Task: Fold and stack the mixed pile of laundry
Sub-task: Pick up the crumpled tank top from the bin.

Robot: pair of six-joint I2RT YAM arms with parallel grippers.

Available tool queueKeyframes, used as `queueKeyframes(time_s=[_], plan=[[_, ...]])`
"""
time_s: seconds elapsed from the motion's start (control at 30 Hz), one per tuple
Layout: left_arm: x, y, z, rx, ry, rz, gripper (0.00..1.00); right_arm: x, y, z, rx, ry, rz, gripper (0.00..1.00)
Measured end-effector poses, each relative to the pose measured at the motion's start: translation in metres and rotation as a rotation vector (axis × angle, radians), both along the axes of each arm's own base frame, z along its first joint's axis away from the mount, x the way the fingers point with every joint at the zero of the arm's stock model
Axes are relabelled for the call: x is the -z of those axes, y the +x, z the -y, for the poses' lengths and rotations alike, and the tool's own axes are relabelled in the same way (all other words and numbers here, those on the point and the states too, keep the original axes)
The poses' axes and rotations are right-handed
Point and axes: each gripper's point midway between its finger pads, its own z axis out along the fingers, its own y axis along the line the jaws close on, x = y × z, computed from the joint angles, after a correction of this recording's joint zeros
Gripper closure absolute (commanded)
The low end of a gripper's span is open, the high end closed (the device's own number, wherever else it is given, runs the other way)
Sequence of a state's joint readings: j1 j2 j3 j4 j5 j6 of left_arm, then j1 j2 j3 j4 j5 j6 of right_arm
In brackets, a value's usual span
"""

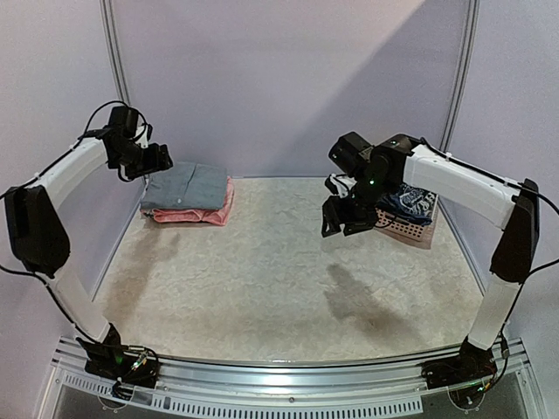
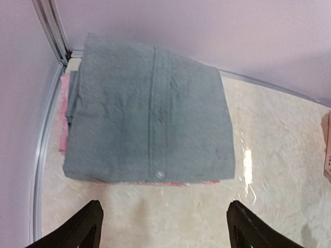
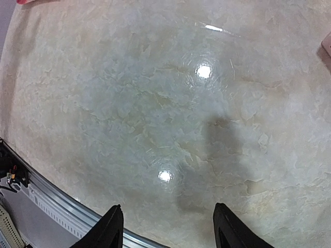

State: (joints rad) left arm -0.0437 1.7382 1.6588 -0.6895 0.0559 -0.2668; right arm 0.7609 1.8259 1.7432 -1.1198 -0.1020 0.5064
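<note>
A folded grey button shirt (image 1: pixel 188 185) (image 2: pixel 150 113) lies on top of a folded pink garment (image 1: pixel 199 215) (image 2: pixel 63 121) at the back left corner of the table. My left gripper (image 1: pixel 154 162) (image 2: pixel 164 207) hovers above the near edge of this stack, open and empty. A navy garment (image 1: pixel 410 201) sits in the pink basket (image 1: pixel 409 230) at the back right. Just left of the basket, above the bare table, my right gripper (image 1: pixel 346 218) (image 3: pixel 166 207) hangs open with nothing between its fingers. Other pieces of the laundry pile are hidden.
The marbled beige table top (image 1: pixel 279 279) runs between the stack and the basket. Pale walls and a metal corner post (image 2: pixel 51 26) close in the back left. The table's metal front rail (image 3: pixel 51 206) shows in the right wrist view. The basket's edge (image 2: pixel 327 150) shows at the left wrist view's right side.
</note>
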Motion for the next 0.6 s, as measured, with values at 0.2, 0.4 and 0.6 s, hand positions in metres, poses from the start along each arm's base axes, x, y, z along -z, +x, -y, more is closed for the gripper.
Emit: queueKeyframes(time_s=[0.2, 0.4, 0.6], plan=[[0.023, -0.069, 0.057, 0.121, -0.01, -0.08, 0.09, -0.02, -0.001, 0.005, -0.006, 0.016, 0.053, 0.33], [0.036, -0.118, 0.081, 0.187, 0.004, -0.107, 0.01, -0.027, 0.001, 0.009, 0.005, 0.015, 0.081, 0.22], [0.042, -0.155, 0.1, 0.246, 0.02, -0.106, 0.0, -0.037, 0.003, 0.014, 0.022, 0.015, 0.115, 0.12]])
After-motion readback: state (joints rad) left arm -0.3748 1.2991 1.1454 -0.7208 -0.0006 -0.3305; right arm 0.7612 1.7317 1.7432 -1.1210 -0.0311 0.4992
